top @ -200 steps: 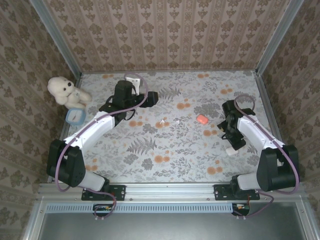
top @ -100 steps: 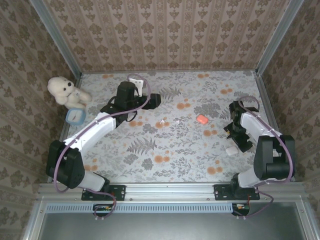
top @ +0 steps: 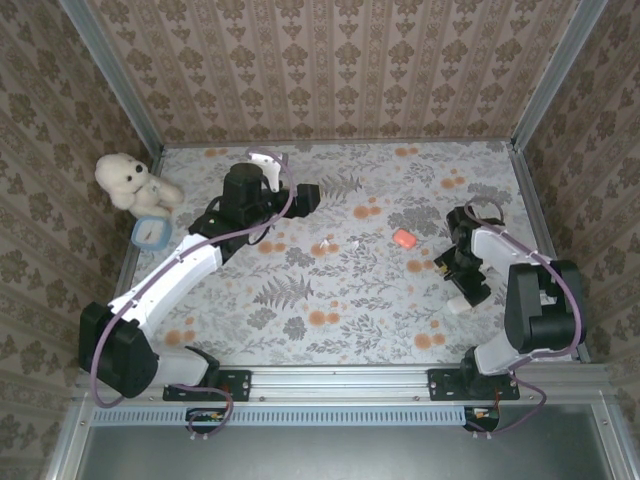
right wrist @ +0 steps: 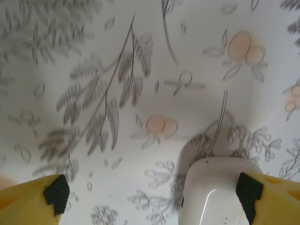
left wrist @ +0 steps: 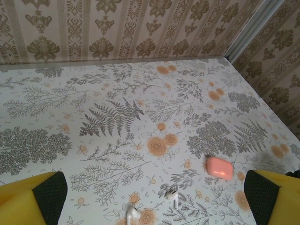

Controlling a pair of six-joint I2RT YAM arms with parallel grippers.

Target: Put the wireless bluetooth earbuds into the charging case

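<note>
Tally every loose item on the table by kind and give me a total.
White earbuds: 2
Charging cases: 2, the orange case and the white case
White plush bear: 1
Small blue-rimmed box: 1
Total: 6

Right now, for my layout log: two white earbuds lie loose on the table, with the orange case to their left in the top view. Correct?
Not quite: the top external view shows the orange case to the right of the two white earbuds, not their left. The earbuds do lie loose on the table.
</note>
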